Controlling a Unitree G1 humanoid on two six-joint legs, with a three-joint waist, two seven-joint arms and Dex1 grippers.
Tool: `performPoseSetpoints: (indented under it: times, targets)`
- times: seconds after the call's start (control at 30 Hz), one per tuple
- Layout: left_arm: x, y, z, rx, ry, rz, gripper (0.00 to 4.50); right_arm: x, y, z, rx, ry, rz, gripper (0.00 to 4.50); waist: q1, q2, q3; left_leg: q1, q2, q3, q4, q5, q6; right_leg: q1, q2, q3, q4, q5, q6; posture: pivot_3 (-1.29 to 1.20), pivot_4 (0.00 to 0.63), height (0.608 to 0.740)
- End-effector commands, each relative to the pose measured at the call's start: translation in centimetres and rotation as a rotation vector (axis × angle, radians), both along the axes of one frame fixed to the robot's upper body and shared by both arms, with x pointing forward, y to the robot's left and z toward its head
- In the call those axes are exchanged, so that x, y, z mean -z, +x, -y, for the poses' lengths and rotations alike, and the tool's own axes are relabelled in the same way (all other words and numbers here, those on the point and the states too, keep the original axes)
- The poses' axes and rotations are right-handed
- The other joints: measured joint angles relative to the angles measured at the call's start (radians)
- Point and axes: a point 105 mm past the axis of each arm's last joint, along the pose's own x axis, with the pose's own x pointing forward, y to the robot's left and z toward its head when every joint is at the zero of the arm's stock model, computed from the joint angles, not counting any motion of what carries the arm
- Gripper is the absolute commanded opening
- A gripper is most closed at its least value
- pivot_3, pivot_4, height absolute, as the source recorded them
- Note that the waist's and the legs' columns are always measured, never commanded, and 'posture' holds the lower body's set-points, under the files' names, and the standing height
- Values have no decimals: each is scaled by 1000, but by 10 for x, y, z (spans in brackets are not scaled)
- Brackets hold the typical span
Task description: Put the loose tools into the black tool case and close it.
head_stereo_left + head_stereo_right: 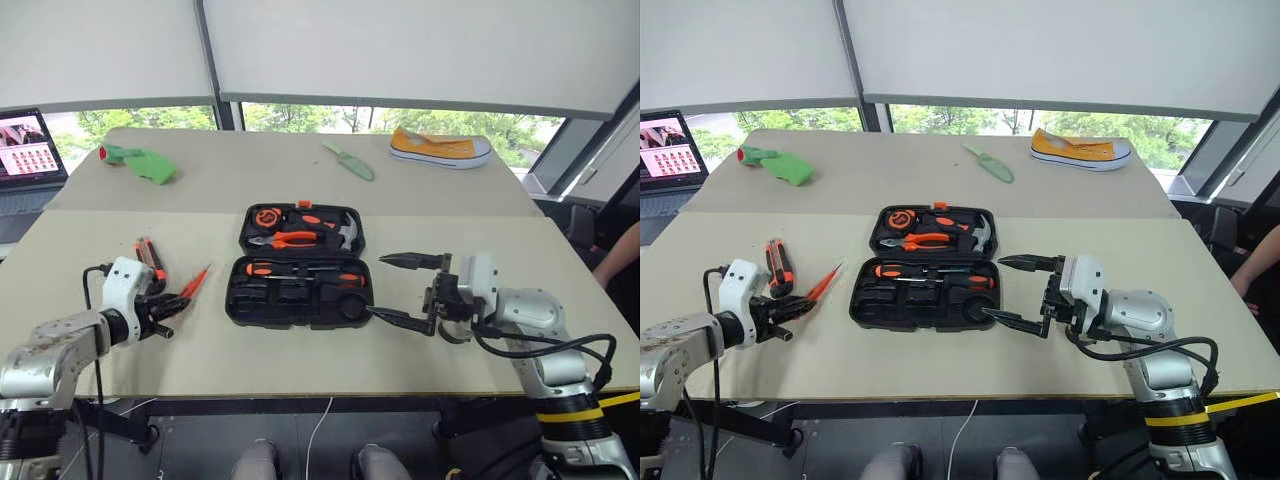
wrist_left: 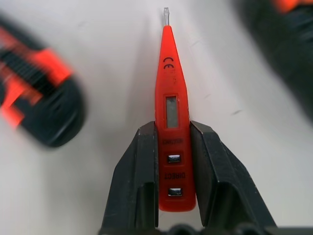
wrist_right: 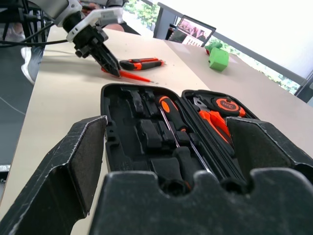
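Black tool case (image 1: 300, 268) laid open on table (image 1: 420, 350), slim all-orange screwdriver (image 2: 172, 112) pinched by left gripper (image 2: 173, 181) left of it, right gripper (image 1: 405, 290) spread wide and empty at its right edge.

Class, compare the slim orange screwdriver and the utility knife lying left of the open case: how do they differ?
The slim orange screwdriver is thin and all orange; the utility knife is thicker, orange and black. The left gripper has its fingers closed on the screwdriver; the knife lies free. Both rest on the table, outside the black tool case.

The slim screwdriver (image 2: 171, 112) was all orange, the tool case (image 1: 300, 270) black, the blurred knife (image 1: 152, 260) seemingly orange-and-black.
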Motion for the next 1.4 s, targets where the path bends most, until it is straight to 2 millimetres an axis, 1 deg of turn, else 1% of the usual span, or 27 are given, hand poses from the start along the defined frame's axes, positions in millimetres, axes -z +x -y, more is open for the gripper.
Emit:
performPoseSetpoints:
  times: [0.03,0.07,0.1,0.13,0.17,0.23,0.33,0.47,0.53,0.6,0.67,0.73,0.8,0.93,1.03,1.13,1.37,1.4]
  targets:
    - [-35,-7,10,248,97,151,469,-19,-5,7,6,15,52,4500,0,0,0,0,0,0,0,0,0,0,0,0,0,0,0,0,150,740]
    - [-34,-6,13,304,180,160,469,-20,-5,7,8,14,53,4500,0,0,0,0,0,0,0,0,0,0,0,0,0,0,0,0,150,740]
    - [-34,-5,20,381,257,180,469,-22,-5,8,10,11,51,4500,0,0,0,0,0,0,0,0,0,0,0,0,0,0,0,0,150,740]
    - [-36,-2,30,448,291,205,469,-23,-5,9,11,5,46,4500,1,0,0,0,0,0,0,0,0,0,0,0,0,0,0,0,150,740]
    - [-39,4,44,511,298,232,469,-23,-4,10,14,0,34,4500,4,0,0,0,0,0,0,0,0,0,0,0,0,0,0,0,150,740]
    - [-42,12,63,602,313,257,469,-23,-4,11,14,-12,17,4500,14,0,0,-1,-1,0,1,0,0,1,0,0,0,0,1,0,150,740]
    - [-31,23,82,728,406,240,469,-18,-4,12,5,-49,-26,4500,12,0,0,-4,0,0,6,1,1,1,0,0,0,1,3,0,150,740]
    - [-20,43,98,800,494,226,469,-14,-2,13,23,-81,-58,4500,5,0,0,-6,-1,-1,8,1,1,1,1,0,0,1,4,0,150,740]
    - [-15,50,101,818,548,215,469,-13,-3,12,25,-86,-61,4500,1,0,0,-6,0,-1,7,1,2,0,1,0,0,1,4,0,150,740]
    - [-15,59,104,820,581,228,469,-13,-4,11,29,-85,-62,4500,0,0,0,-6,0,-1,7,1,2,0,1,0,0,1,4,0,150,740]
    - [-15,62,107,844,598,224,469,-12,-5,11,34,-82,-66,4500,1,0,0,-6,0,-2,7,1,2,0,1,0,0,1,4,0,150,740]
    - [-13,62,109,877,617,214,469,-10,-7,12,39,-82,-70,4500,1,0,0,-6,-1,-2,8,1,2,0,1,0,0,1,4,0,150,740]
    - [-7,60,107,913,660,181,469,-7,-9,14,48,-83,-75,4500,2,0,0,-6,-1,-2,8,1,2,1,1,0,0,1,5,0,150,740]
    - [1,57,95,945,707,126,469,-7,-9,15,61,-81,-74,4500,1,0,0,-6,-1,-2,9,1,2,1,1,0,1,1,5,0,150,740]
    - [4,59,86,912,741,93,469,-7,-9,15,66,-79,-73,4500,-3,0,0,-6,0,-2,9,1,2,1,1,0,1,1,5,0,150,740]
    - [6,61,82,885,762,69,469,-7,-8,15,68,-79,-75,4500,-3,0,0,-6,0,-2,10,1,2,1,1,0,1,1,5,0,150,740]
    - [14,55,87,935,731,32,469,-4,-7,15,67,-76,-84,4500,-8,0,0,-5,0,-2,11,1,2,2,1,0,3,1,5,0,150,740]
    - [13,55,88,940,717,48,968,-3,-7,15,66,-76,-86,4500,-9,0,0,-5,0,-2,11,1,2,2,1,0,3,1,5,0,150,740]
